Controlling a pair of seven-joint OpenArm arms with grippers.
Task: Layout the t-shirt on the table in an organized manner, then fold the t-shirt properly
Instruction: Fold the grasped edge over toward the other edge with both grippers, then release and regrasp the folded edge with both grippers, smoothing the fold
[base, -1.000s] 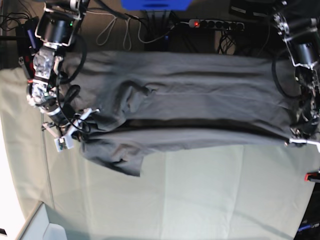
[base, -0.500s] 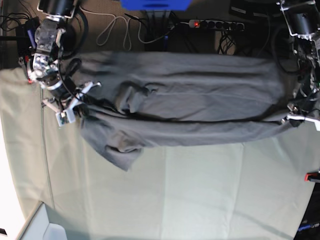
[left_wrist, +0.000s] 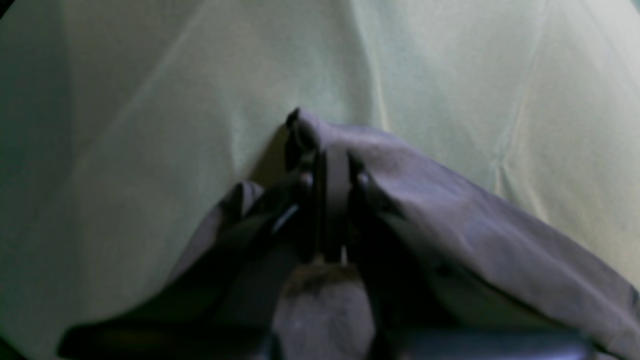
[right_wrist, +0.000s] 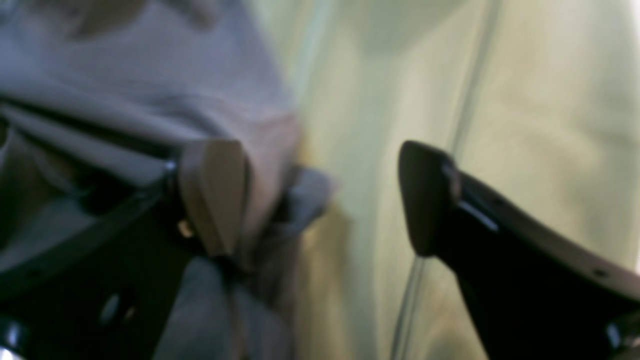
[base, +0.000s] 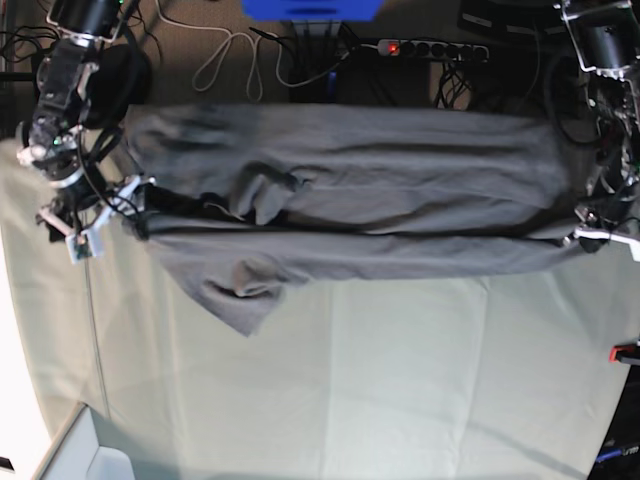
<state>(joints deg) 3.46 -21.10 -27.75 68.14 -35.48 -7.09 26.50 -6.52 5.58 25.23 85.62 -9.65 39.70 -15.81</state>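
The grey t-shirt (base: 380, 200) lies stretched sideways across the far half of the pale green table (base: 400, 380), with a loose flap hanging toward the front left. My left gripper (base: 592, 232) is at the shirt's right end. In the left wrist view it (left_wrist: 330, 190) is shut on a fold of the t-shirt (left_wrist: 450, 225), just above the table cloth (left_wrist: 150, 125). My right gripper (base: 105, 212) is at the shirt's left edge. In the right wrist view it (right_wrist: 320, 200) is open, with the t-shirt (right_wrist: 150, 90) against its left finger only.
Beyond the table's far edge are a power strip (base: 430, 47), cables (base: 230, 60) and a blue object (base: 310, 8). A red clamp (base: 625, 352) sits on the right edge. A white box corner (base: 90, 455) shows at the front left.
My right gripper has moved left and farther back, and the shirt's left side has been drawn out with it. The front fold has shifted back. My left gripper has moved back with the shirt's right end.
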